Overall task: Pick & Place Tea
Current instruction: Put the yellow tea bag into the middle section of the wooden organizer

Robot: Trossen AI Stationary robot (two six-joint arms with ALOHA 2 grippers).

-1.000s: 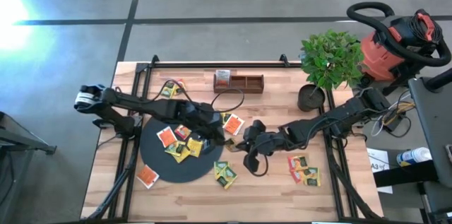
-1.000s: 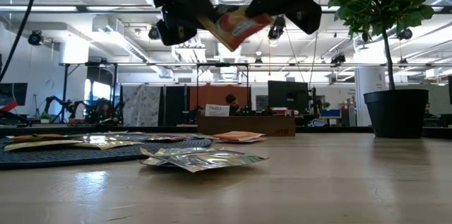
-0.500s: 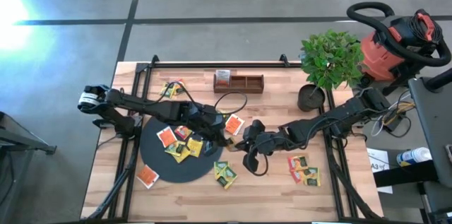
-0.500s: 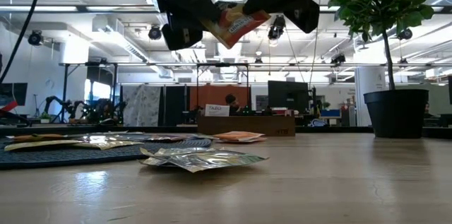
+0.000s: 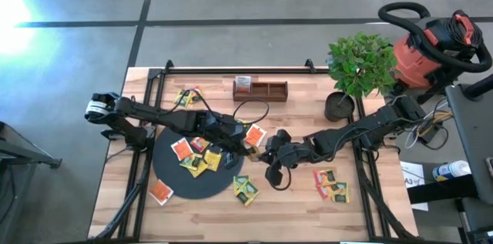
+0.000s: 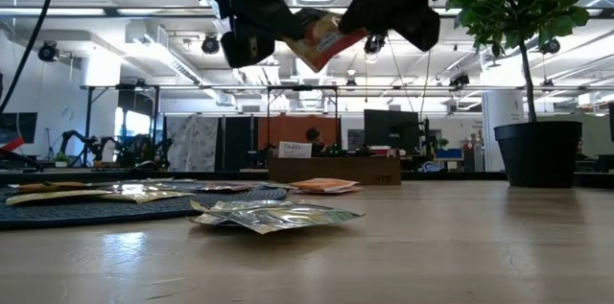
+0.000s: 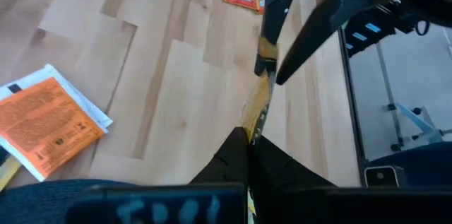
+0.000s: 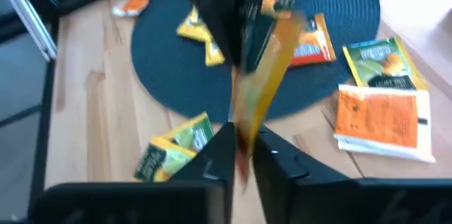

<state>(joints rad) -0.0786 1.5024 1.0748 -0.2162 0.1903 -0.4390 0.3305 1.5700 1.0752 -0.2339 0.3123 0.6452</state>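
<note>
The orange-red tea packet [image 6: 321,37], earlier gripped only by the right pincer [image 5: 264,157], is now pinched by the left one alone, which has closed on it; its label is unreadable.

Since a second ago, your left gripper [image 6: 264,26] has closed onto the orange tea packet [image 6: 321,38] at the top centre of the low view, while your right gripper [image 6: 369,26] has eased slightly.
</note>
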